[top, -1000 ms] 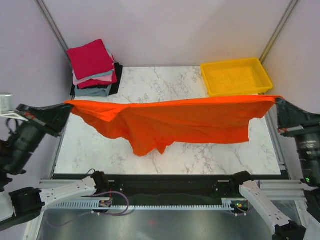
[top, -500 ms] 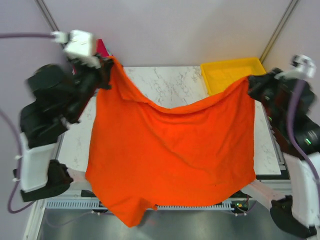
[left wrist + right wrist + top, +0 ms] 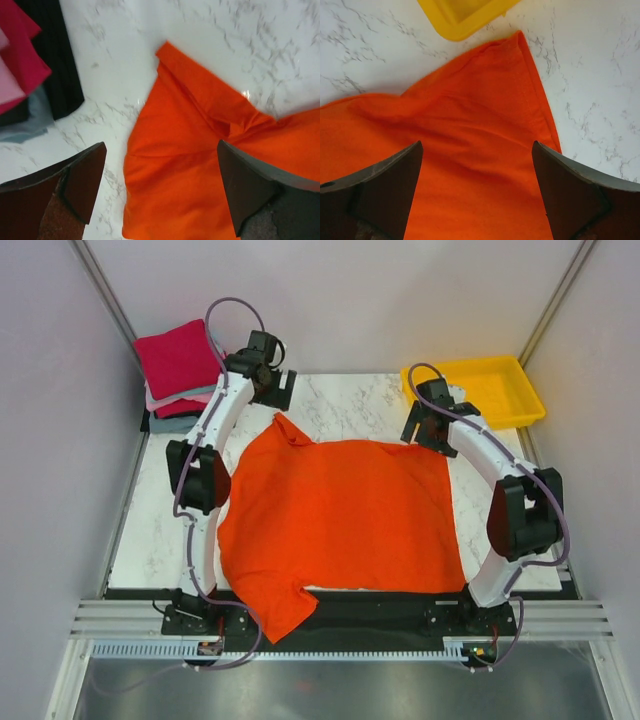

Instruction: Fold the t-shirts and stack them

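**Two arms poised over one spread t-shirt**

One orange-red t-shirt is laid flat across the middle of the marble desk. At its far-left corner the cloth is doubled over on itself. At the near left a sleeve is draped past the desk's near edge.

Both arms are stretched forward over the desk. The left arm is extended to the garment's far-left corner. In the left wrist view the left jaws are spread wide apart, and nothing is held between them. The right arm is extended to the far-right corner. The right jaws are likewise parted, with only cloth seen below them.

That far-right corner is placed just beside the yellow tray. Bare marble shows between the two in the right wrist view.

Several further t-shirts are kept folded in a stack at the desk's far-left corner, apart from the orange-red one. They are crimson on top, with pink, grey-blue, black and more crimson beneath.
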{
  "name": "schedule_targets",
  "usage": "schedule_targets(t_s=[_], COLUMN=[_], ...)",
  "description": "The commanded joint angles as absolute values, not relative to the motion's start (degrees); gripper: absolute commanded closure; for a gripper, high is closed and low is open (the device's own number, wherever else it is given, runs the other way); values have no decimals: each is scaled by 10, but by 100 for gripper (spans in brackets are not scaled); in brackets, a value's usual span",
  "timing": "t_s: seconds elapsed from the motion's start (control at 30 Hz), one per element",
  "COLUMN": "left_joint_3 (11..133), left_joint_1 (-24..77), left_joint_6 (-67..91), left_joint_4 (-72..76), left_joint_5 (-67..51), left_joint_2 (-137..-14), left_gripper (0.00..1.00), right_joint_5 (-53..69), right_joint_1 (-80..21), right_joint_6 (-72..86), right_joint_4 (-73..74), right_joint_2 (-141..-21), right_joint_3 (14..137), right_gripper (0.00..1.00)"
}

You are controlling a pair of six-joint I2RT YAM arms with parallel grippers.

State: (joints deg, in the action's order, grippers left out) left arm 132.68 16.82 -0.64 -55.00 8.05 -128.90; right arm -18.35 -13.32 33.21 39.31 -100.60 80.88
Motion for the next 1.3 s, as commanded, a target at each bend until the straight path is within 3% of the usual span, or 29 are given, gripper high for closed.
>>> schedule_targets(t_s=[0.0, 0.13, 0.27, 0.37, 0.47, 0.7, 0.83, 1.0, 1.27], left_joint_3=[1315, 1189, 985, 814, 675, 502, 359, 289, 242], left_joint_1=[176, 178, 185, 186, 185, 186, 186, 187, 188], left_joint_6=[29, 40, 76, 118, 171, 268, 358, 381, 410], left_joint_4=[-564, -535, -482, -408, -335, -290, -219, -212, -218], left_joint_5=[47, 56, 51, 43, -18, -63, -83, -86, -71], left_joint_2=[-1215, -1127, -1022, -906, -808, -633, -552, -505, -502], left_gripper=[0, 0, 2, 6, 16, 33, 34, 35, 36], right_joint_5=[-197, -172, -78, -37, -42, -2, 14, 49, 61], right_joint_1=[-133, -133, -142, -211, -305, -343, -343, -351, -362], right_joint_6=[321, 309, 307, 277, 255, 153, 127, 120, 120], right_joint_4=[352, 338, 283, 225, 247, 195, 144, 189, 167], right_joint_2=[-954, -901, -859, -875, -980, -1195, -1286, -1430, -1485], right_joint_3=[855, 810, 731, 727, 821, 1053, 1138, 1316, 1341], right_gripper=[2, 2, 3, 7, 10, 22, 21, 24, 30])
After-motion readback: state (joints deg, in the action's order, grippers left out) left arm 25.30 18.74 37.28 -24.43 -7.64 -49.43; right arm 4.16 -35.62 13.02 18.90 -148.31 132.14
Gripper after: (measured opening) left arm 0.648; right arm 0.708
